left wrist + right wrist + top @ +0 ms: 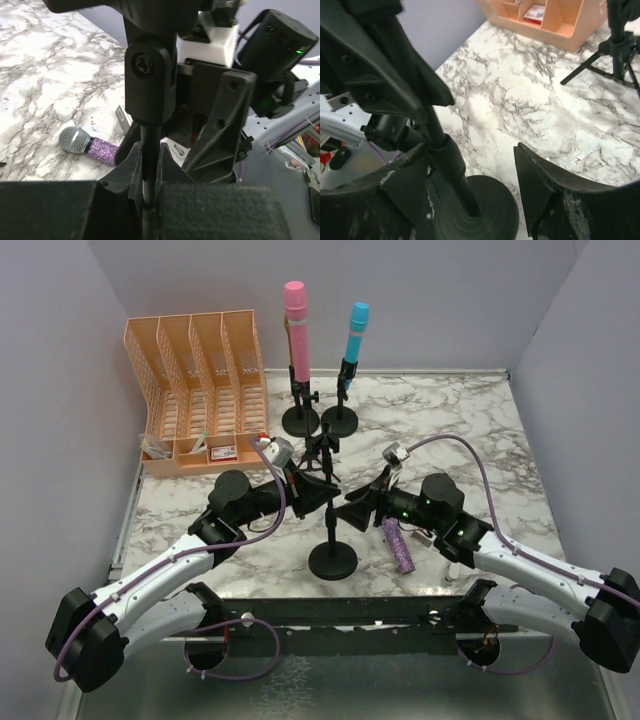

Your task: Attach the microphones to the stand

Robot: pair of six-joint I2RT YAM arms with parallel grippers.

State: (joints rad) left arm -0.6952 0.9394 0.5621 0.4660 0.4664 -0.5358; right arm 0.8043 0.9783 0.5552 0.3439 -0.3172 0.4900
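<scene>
Top view: pink microphone (296, 328) and cyan microphone (356, 330) sit upright in clips at the back. Purple microphone (400, 545) lies flat on the marble table (500, 440), just right of the middle stand (332, 558).

Left wrist: left gripper (147, 190) is clamped on the stand's pole (purple microphone lies beyond).

Right wrist: right gripper (470, 152) has its jaws apart, the pole between them, close to one finger.

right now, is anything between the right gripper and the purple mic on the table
Nothing visible lies between them, but the right gripper faces away: its open jaws point at the stand pole that the left gripper clamps, while the glittery purple microphone lies on the table behind them, off to one side.
</scene>
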